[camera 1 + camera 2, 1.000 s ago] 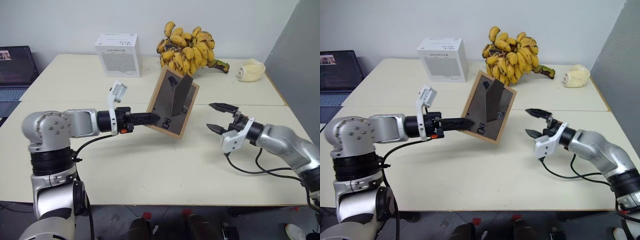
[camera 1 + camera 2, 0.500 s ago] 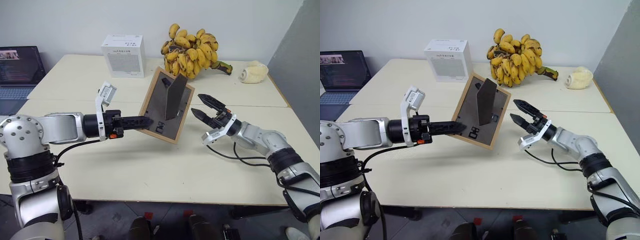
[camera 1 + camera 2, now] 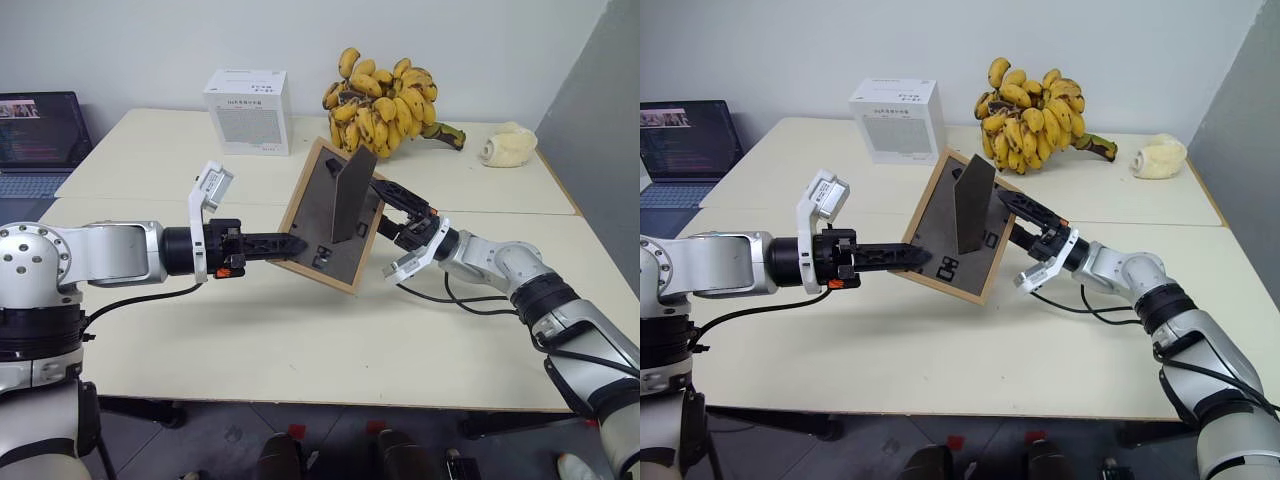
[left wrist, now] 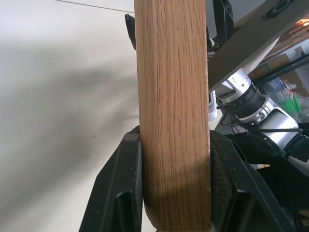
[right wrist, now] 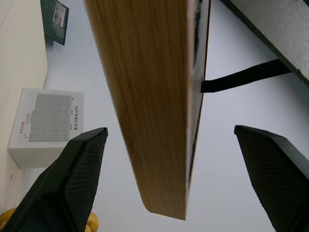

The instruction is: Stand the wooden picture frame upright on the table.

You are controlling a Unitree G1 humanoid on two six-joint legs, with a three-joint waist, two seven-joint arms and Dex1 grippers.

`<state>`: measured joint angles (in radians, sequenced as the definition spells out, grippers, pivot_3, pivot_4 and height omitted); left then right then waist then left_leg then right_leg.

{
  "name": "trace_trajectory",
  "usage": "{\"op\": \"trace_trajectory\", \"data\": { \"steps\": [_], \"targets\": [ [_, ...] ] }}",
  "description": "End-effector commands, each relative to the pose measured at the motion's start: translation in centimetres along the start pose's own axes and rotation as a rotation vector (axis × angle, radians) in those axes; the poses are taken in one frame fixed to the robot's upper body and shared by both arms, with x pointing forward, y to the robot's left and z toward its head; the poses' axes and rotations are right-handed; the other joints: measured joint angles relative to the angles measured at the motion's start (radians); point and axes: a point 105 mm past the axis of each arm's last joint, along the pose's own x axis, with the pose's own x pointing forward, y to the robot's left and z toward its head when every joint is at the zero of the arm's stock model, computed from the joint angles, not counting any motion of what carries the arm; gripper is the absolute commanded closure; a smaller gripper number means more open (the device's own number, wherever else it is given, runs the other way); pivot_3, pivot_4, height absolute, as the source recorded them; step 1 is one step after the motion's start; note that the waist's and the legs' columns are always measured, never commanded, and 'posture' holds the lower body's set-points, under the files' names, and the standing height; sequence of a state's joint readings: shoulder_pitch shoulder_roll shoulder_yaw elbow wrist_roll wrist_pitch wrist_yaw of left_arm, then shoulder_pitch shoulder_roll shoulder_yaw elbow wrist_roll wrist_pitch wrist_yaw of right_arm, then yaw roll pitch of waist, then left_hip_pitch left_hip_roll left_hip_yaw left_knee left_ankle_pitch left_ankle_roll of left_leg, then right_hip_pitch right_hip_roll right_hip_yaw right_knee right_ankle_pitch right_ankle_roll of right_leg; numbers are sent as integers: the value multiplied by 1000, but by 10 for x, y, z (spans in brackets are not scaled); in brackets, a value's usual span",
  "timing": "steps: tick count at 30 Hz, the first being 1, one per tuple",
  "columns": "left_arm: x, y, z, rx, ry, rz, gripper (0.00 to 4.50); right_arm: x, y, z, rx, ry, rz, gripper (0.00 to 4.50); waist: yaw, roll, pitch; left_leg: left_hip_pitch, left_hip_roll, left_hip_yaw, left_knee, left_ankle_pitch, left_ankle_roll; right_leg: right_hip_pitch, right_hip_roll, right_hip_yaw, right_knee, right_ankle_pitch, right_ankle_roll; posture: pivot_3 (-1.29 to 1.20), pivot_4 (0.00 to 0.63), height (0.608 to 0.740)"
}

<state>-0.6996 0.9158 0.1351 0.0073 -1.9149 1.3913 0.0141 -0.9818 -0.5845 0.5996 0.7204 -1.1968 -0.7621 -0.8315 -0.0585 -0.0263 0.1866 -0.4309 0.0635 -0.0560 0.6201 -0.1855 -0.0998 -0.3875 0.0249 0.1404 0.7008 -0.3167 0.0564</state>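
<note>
The wooden picture frame (image 3: 322,225) hangs tilted above the table (image 3: 300,345), its dark grey back and folded-out stand (image 3: 352,190) turned toward me. My left gripper (image 3: 292,242) is shut on the frame's left wooden edge (image 4: 173,87), which sits clamped between both fingers (image 4: 126,183). My right gripper (image 3: 388,212) is open at the frame's right side. In the right wrist view the wooden edge (image 5: 149,96) lies between its two spread fingers (image 5: 72,183), with a gap on each side. The photo side is hidden.
A white box (image 3: 248,97) and a big bunch of bananas (image 3: 385,90) stand at the back of the table. A pale lumpy object (image 3: 505,142) lies at the back right. A laptop (image 3: 40,135) sits at the far left.
My right gripper has swung left and a little up, from open air beside the frame to straddling its right edge. The left gripper has kept its hold, with the frame rolled slightly.
</note>
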Motion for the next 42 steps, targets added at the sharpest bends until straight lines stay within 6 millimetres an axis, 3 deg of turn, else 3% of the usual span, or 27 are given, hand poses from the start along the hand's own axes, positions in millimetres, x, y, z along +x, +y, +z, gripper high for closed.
{"op": "trace_trajectory", "data": {
  "steps": [1,4,15,17,33,35,39,42],
  "targets": [
    [-3,-15,8,37,-40,-45,3200,6,-12,-7,-21,-7,-38,71,0,0,0,0,0,0,0,0,0,0,0,0,0,0,0,0,150,740],
    [-3,-16,8,40,-38,-47,3200,5,-11,-9,-18,-1,-35,490,0,0,0,0,0,0,0,0,0,0,0,0,0,0,0,0,150,740],
    [-4,-19,8,48,-33,-67,3200,2,-9,-12,-5,9,-24,2874,0,0,0,0,0,-1,1,0,0,0,0,-1,0,0,0,0,150,740],
    [-4,-19,8,48,-33,-69,3200,2,-10,-12,-5,9,-26,3118,0,0,0,-1,0,-1,1,0,0,0,0,-1,1,0,0,0,150,740],
    [-2,-16,11,91,-68,-37,3200,6,-13,-10,2,-2,-40,3168,0,0,0,-1,-1,-2,3,0,0,0,0,-2,2,0,0,0,150,740],
    [-3,-15,12,93,-83,-35,2503,6,-13,-11,3,-3,-35,3168,0,0,0,-1,-1,-2,3,0,0,0,0,-2,2,0,0,0,150,740],
    [-4,-12,13,148,-93,8,1828,6,-13,-13,6,1,-29,3168,-1,0,0,-1,-1,-2,3,0,0,0,0,-2,2,0,0,0,150,740],
    [-8,-14,18,215,-133,27,1828,7,-14,-14,11,2,-25,3168,-1,0,0,-1,-1,-2,4,0,0,0,0,-2,3,0,0,0,150,740]
  ]
}}
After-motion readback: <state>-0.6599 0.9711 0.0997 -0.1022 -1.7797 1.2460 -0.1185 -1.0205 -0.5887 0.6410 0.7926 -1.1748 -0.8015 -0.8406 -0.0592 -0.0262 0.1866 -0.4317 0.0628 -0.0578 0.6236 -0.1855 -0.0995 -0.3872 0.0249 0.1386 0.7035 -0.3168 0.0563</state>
